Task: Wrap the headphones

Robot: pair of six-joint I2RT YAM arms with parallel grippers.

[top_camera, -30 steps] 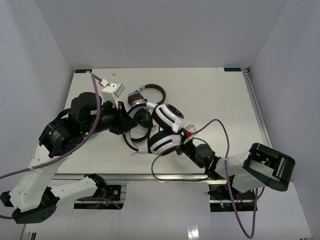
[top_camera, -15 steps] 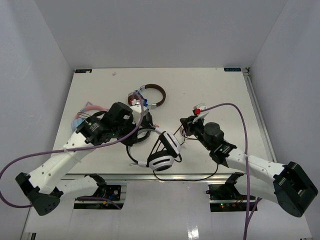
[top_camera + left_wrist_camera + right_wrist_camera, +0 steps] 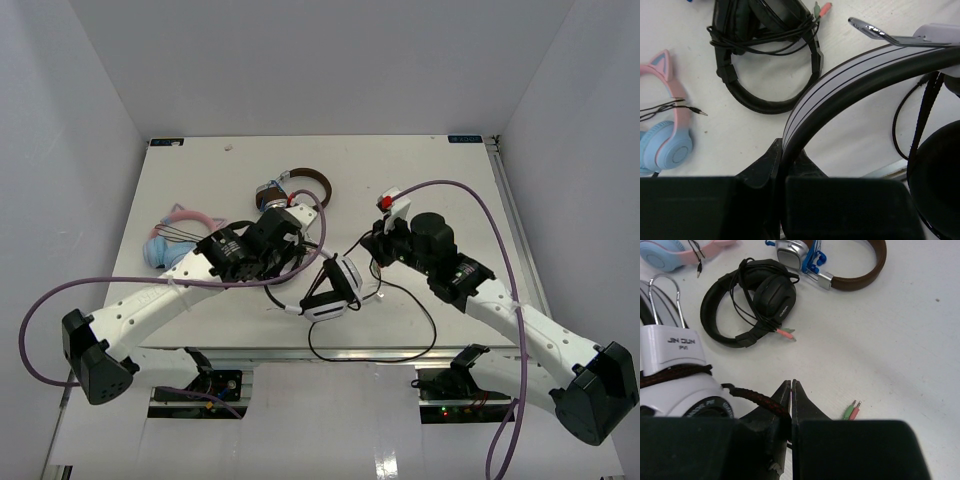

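Observation:
The white headphones (image 3: 338, 286) with black ear pads are held near the table's front middle. My left gripper (image 3: 292, 262) is shut on their white headband (image 3: 840, 75), which runs between the jaws in the left wrist view; its fingertips meet around the band (image 3: 784, 152). My right gripper (image 3: 372, 252) sits just right of the headphones and is shut on their thin dark braided cable (image 3: 752, 396), which runs from the white ear cup (image 3: 675, 385) into the closed jaws (image 3: 792, 383). The rest of the cable (image 3: 425, 330) loops toward the front edge.
All-black headphones (image 3: 752, 302) lie behind the white ones, partly under my left arm. Brown-banded silver headphones (image 3: 300, 188) lie at the back middle. Pink and blue cat-ear headphones (image 3: 168, 238) lie at the left. Green and pink plugs (image 3: 852, 411) rest beside my right gripper.
The white headphones have been lowered but are still held up over the front middle. Both arms have stretched out over the table, and my right gripper moved back and right with the cable.

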